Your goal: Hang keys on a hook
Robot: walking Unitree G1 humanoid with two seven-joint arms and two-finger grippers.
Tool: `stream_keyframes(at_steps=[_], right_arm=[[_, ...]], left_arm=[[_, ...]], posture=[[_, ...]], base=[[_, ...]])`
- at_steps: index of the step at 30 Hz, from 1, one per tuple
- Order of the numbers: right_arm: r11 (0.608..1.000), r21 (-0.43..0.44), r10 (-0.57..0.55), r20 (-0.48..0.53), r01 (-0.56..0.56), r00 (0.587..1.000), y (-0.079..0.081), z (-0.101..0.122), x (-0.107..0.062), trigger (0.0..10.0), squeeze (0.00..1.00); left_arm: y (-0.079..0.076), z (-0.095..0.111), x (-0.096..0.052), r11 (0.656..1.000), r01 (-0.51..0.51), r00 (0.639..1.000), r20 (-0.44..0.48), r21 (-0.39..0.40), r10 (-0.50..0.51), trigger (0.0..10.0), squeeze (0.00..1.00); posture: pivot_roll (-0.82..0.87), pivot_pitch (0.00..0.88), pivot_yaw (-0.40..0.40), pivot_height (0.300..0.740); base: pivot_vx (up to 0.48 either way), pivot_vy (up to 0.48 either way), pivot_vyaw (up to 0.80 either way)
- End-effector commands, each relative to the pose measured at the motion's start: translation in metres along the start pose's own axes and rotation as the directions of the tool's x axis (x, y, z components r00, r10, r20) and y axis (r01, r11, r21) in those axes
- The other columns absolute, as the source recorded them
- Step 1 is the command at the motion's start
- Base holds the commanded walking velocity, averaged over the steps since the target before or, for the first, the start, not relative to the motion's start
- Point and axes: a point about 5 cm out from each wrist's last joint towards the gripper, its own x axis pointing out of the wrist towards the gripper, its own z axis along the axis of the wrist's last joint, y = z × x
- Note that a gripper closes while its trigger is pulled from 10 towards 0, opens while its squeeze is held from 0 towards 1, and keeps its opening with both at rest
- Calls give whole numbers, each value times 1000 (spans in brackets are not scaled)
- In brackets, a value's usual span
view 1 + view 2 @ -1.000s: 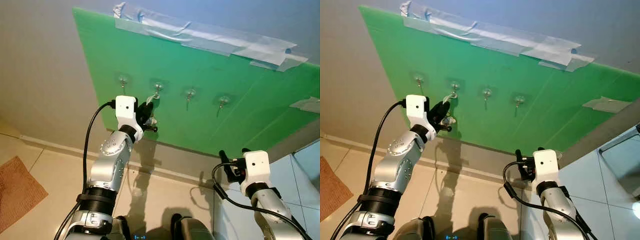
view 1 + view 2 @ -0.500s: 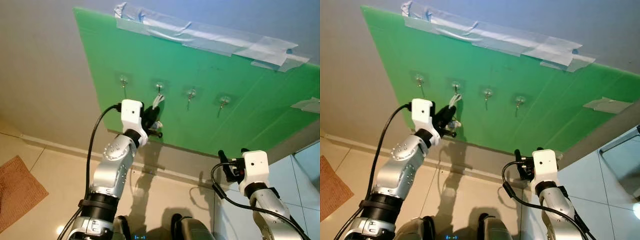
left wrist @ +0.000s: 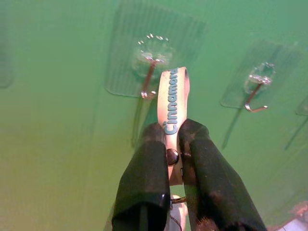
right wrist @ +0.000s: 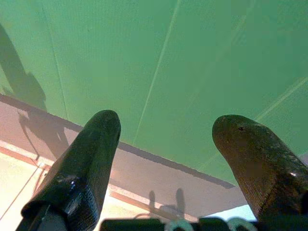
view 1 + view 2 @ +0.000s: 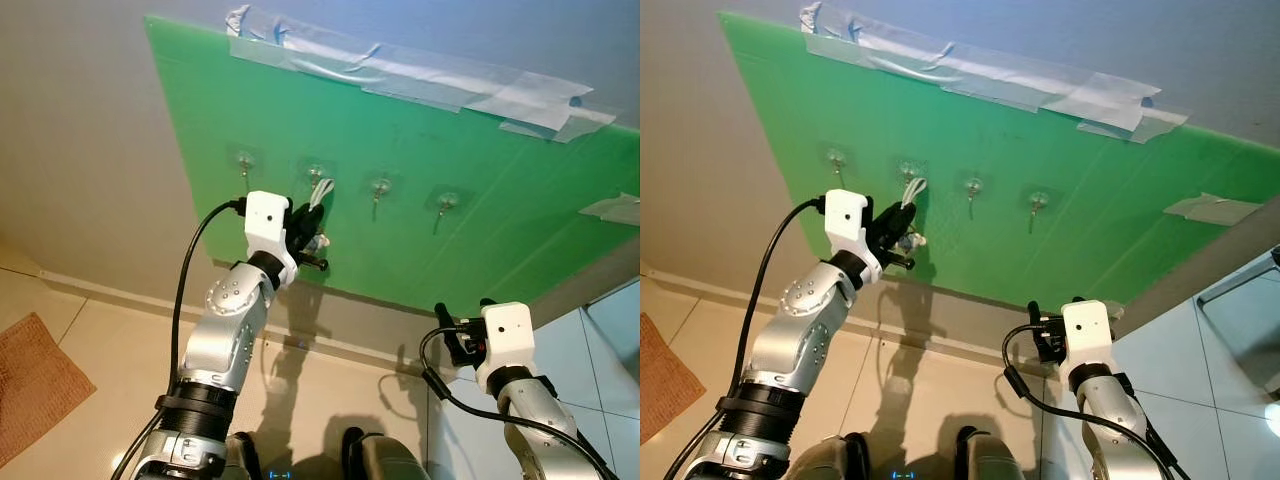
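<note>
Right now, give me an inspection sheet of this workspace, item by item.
Surface: green board taped to the wall.
Job's things: four hooks; white key strap raised at the second hook from the left, loop not yet over it.
Clutter: nothing seen.
Grippers: left gripper shut on the strap; right gripper open, low, idle.
Cables: black cable along the left arm, another at the right wrist.
Surroundings: tape strips, tiled floor, brown mat.
</note>
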Motion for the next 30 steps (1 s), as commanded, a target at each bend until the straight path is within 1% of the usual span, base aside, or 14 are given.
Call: stream_keyframes(at_steps=[1, 6, 7, 9, 15, 16, 17, 20, 22, 24, 26, 28, 29, 30], right_arm=[[1000, 3, -18, -9, 18, 1000, -3, -2, 0, 10000, 169], [1000, 1, -14, -9, 14, 1000, -3, -2, 0, 10000, 169], [1000, 0, -13, -8, 13, 1000, -3, -2, 1, 10000, 169], [1000, 0, -13, -8, 13, 1000, -3, -2, 1, 10000, 169], [1000, -1, -10, -9, 10, 1000, -3, -2, 1, 10000, 176], [1000, -2, -9, -9, 9, 1000, -3, -2, 1, 10000, 169], [1000, -2, -9, -9, 9, 1000, -3, -2, 1, 10000, 169], [1000, -5, -7, -9, 7, 1000, -4, -2, 1, 10000, 176], [1000, -7, -6, -9, 6, 1000, -4, -2, 2, 10000, 173], [1000, -8, -5, -9, 5, 1000, -4, -1, 2, 10000, 173], [1000, -10, -4, -8, 4, 1000, -5, -1, 2, 10000, 169], [1000, -10, -4, -8, 4, 1000, -5, -1, 2, 10000, 169], [1000, -11, -5, -8, 5, 1000, -5, -1, 2, 10000, 173], [1000, -11, -5, -8, 5, 1000, -5, -2, 2, 10000, 173]], left_arm=[[-2, 11, 3, 1000, 6, 999, 41, 10, -7, 0, 0], [4, 9, 1, 1000, -29, 999, 28, 3, 29, 0, 0], [10, 7, 0, 997, -67, 998, 14, -23, 67, 0, 0], [10, 7, 0, 997, -67, 998, 14, -23, 67, 0, 0], [17, 4, -2, 992, -111, 994, 1, -61, 111, 0, 0], [18, 2, -3, 988, -127, 992, -11, -90, 126, 0, 0], [18, 2, -3, 988, -127, 992, -11, -90, 126, 0, 0], [20, -8, -5, 967, -172, 985, -66, -188, 162, 0, 0], [18, -12, -7, 964, -173, 984, -79, -202, 160, 0, 0], [16, -12, -7, 967, -168, 985, -77, -194, 155, 0, 0], [14, -10, -7, 975, -159, 987, -55, -156, 152, 0, 0], [14, -10, -7, 975, -159, 987, -55, -156, 152, 0, 0], [13, -3, -7, 987, -156, 988, -11, -36, 156, 0, 0], [8, 5, -8, 986, -132, 991, 49, 98, 128, 0, 0]], posture=[[-180, 158, -70, 740], [-178, 159, -70, 740], [-178, 159, -71, 740], [-178, 159, -71, 740], [-176, 160, -75, 740], [-176, 160, -76, 740], [-176, 160, -76, 740], [-177, 158, -77, 740], [-177, 157, -77, 740], [-176, 154, -79, 740], [-176, 153, -79, 740], [-176, 153, -79, 740], [-176, 153, -79, 740], [-176, 145, -79, 740]], base=[[0, 0, 0], [0, 0, 0], [0, 0, 0], [0, 0, 0], [0, 0, 0], [0, 0, 0], [0, 0, 0], [0, 0, 0], [0, 0, 0], [0, 0, 0], [0, 0, 0], [0, 0, 0], [0, 0, 0], [0, 0, 0]])
